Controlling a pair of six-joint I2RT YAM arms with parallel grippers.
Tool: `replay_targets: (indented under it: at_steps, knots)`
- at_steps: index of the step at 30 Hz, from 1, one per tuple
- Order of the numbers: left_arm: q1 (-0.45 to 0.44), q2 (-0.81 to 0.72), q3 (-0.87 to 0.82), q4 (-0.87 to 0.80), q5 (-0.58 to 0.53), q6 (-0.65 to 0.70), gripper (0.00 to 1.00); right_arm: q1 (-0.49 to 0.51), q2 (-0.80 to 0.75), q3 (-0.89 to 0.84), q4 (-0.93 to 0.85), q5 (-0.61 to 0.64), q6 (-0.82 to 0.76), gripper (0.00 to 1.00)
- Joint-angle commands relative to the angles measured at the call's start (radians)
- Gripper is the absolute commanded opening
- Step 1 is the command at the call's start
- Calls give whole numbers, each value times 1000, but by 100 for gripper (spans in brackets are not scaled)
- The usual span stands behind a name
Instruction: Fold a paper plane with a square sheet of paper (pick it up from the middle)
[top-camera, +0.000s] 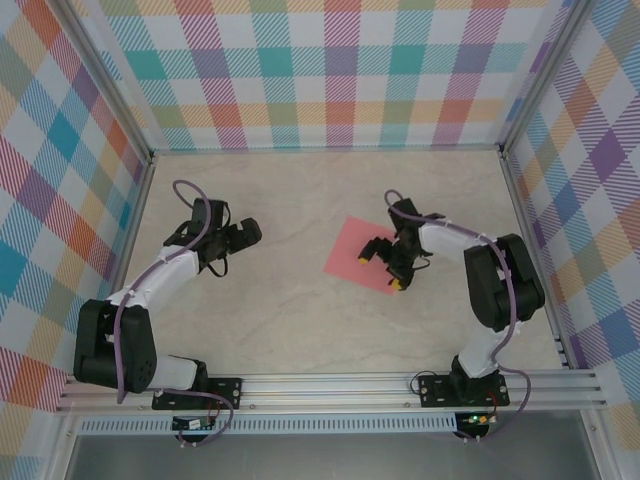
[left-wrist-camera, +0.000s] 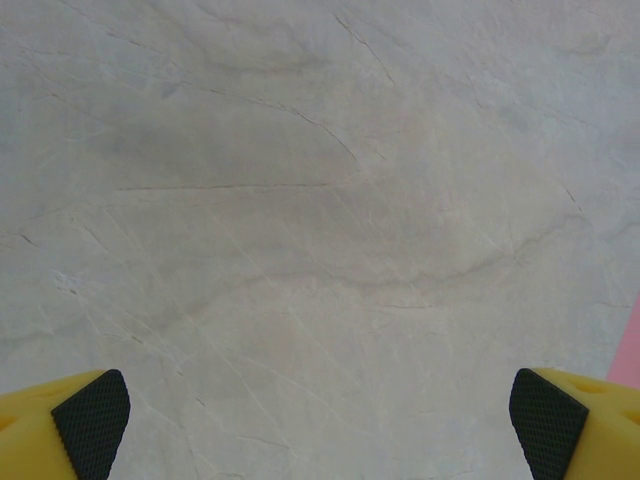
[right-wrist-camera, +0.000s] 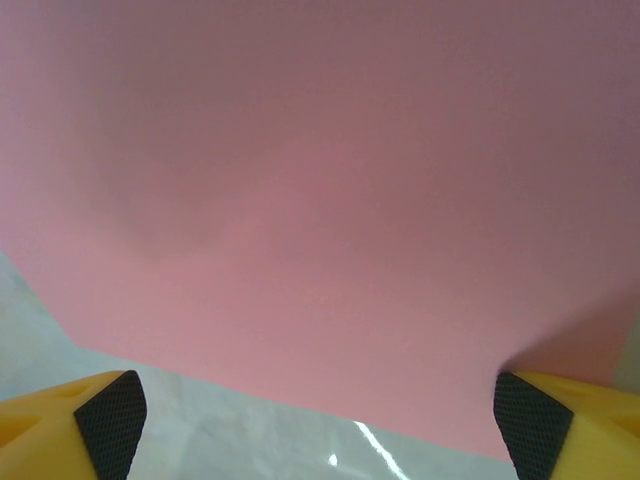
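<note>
The square sheet of paper (top-camera: 347, 248) lies flat and unfolded on the counter (top-camera: 290, 330), right of centre. The right gripper (top-camera: 382, 271) hovers over its near-right edge, jaws wide apart and holding nothing. To start well, it should probably move to the sheet's middle, descend gently and pinch up a small ridge. The left gripper (top-camera: 248, 233), jaws also apart, sits well to the left over bare counter.

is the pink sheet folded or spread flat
Spread flat: the square sheet of paper lies as one plain square on the table, no crease visible from above or up close.
</note>
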Motion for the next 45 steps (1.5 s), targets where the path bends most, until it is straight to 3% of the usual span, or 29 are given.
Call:
replay_targets:
  at_steps: [1, 5, 9, 15, 22, 27, 34, 37, 41, 45]
  knots:
    - [-29, -3, -11, -7, -2, -38, 100, 64, -37, -44, -97, 63, 71, 94]
    - [-44, 5, -9, -5, -5, -62, 100, 80, -92, 98, -195, 218, 2, 95]
    - [-48, -3, -21, -3, -29, -103, 100, 110, -36, 210, -161, 227, -32, 97]
    - [-48, -31, -44, -18, -82, -153, 100, 134, 201, 457, -146, 233, -81, 95]
    - [-48, -47, -49, -47, -64, -145, 100, 180, 425, 696, -223, 228, -149, 94]
    - [-59, -37, -49, -24, -15, -102, 100, 231, 473, 702, -267, 180, -219, 94]
    - [-70, 6, -49, -2, -9, -98, 100, 334, 367, 416, -225, 121, -237, 93]
    - [-78, 33, -43, 2, 0, -98, 100, 360, 313, 361, -267, 140, -286, 92]
    - [-97, 54, -42, 5, 3, -105, 100, 360, 226, 435, -376, 229, -337, 94]
    - [-115, 56, -51, 8, 0, -123, 100, 356, 132, 440, -422, 339, -241, 100]
